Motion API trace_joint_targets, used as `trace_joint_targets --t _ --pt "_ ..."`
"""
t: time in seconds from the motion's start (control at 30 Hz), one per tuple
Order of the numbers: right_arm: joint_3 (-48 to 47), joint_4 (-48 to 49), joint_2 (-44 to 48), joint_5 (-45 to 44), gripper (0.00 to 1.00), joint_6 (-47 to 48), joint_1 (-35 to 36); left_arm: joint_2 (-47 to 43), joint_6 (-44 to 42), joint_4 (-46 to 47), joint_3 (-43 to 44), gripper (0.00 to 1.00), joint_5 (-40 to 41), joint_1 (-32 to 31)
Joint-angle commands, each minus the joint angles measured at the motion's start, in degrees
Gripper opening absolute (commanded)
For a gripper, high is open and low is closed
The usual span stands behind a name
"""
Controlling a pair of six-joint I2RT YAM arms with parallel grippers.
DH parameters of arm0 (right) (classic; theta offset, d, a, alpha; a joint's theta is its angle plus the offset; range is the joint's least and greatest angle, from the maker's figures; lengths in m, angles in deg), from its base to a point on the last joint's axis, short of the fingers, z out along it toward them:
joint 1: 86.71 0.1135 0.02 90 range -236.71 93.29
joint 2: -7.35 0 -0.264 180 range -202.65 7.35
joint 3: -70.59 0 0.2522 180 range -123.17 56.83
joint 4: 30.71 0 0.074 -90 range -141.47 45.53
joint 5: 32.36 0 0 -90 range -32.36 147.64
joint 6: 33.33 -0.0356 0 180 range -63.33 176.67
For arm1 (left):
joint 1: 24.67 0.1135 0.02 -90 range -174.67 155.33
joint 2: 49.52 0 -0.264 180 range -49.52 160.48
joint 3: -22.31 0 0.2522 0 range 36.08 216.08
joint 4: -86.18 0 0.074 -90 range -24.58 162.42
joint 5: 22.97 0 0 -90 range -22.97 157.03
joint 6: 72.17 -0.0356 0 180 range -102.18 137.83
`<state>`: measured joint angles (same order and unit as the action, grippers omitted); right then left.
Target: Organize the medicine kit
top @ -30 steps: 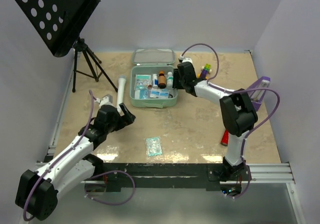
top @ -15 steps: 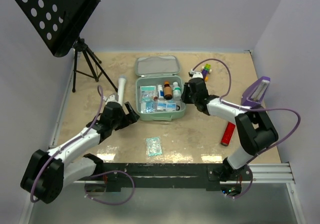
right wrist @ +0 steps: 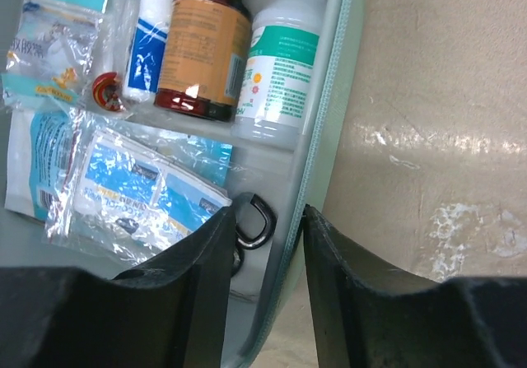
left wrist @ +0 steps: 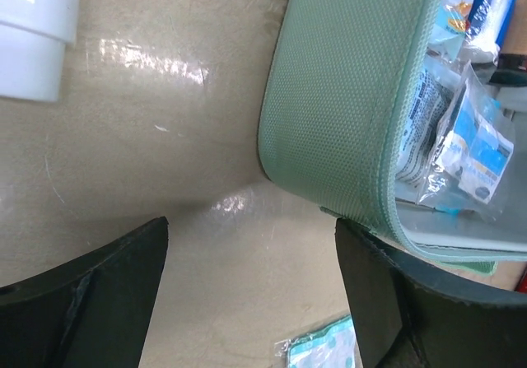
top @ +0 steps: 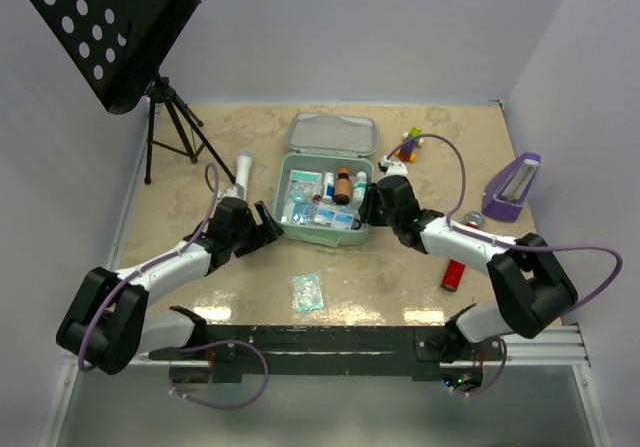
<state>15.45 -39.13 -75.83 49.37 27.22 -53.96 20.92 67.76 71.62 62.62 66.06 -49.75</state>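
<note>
We list, from the overhead view's centre: black perforated music stand on tripod [top: 110,27] at ten o'clock; white plastic cylinder [top: 242,167] at nine; purple wedge-shaped device [top: 512,187] at three; red cylindrical tube [top: 454,275] at four; teal sachet [top: 307,292] at six; small multicoloured toy [top: 409,144] at two.

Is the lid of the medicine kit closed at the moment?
No, the medicine kit lies open, its lid folded back and the brown bottle visible inside.

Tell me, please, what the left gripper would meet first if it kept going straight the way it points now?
Most likely the medicine kit: its near corner sits just ahead of the open left gripper, slightly toward one side, though depth is hard to judge.
</note>
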Motion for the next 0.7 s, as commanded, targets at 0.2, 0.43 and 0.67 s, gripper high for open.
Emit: trace_joint_targets --t 0.2,0.43,0.67 --pt "0.43 2.74 0.74 8.1 0.43 -6.93 6.44 5.5 0.6 6.6 7.9 0.87 -0.7 -0.23" --pt "-0.97 4.76 -1.63 9.85 0.44 -9.57 8.11 9.54 0.43 5.46 13.18 0.87 -0.35 0.38" --pt "-2.64 3.54 -1.73 8.63 0.48 -10.36 9.43 10.34 0.25 2.74 16.08 0.89 -0.26 2.84"
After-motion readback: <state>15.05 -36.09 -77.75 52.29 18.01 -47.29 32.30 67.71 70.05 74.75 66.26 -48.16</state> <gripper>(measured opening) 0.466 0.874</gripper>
